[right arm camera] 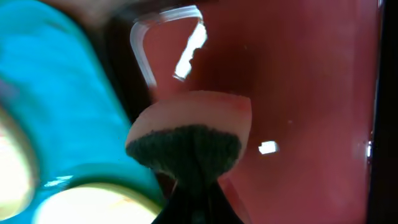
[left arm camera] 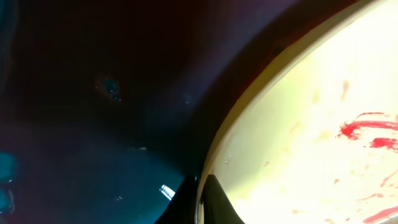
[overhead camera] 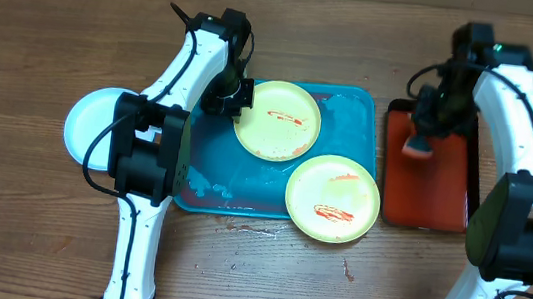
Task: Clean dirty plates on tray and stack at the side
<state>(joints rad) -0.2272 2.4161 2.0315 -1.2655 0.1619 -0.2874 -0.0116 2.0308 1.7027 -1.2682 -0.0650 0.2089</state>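
Found the left gripper (overhead camera: 236, 100) closed tight on the left rim of the upper plate (overhead camera: 280, 121), a pale yellow-green one streaked with red, lying at upper centre of the turquoise tray (overhead camera: 354, 129). Saw, in the left wrist view, the fingertips (left arm camera: 219, 202) at bottom centre pinching that rim. Noted the lower plate (overhead camera: 332, 198), also yellow-green and red-smeared, at lower right of centre, overlapping the tray's lower right corner and reaching onto the table (overhead camera: 60, 15). Spotted the pale blue-white plate (overhead camera: 88, 124) on the table at the left, off the tray, partly hidden behind the left arm. Found the right gripper (overhead camera: 419, 137) at upper right closed on a sponge (overhead camera: 418, 148), pinkish with a dark scouring face, held over the red tray (overhead camera: 433, 194). Could not tell whether the sponge touched that tray.
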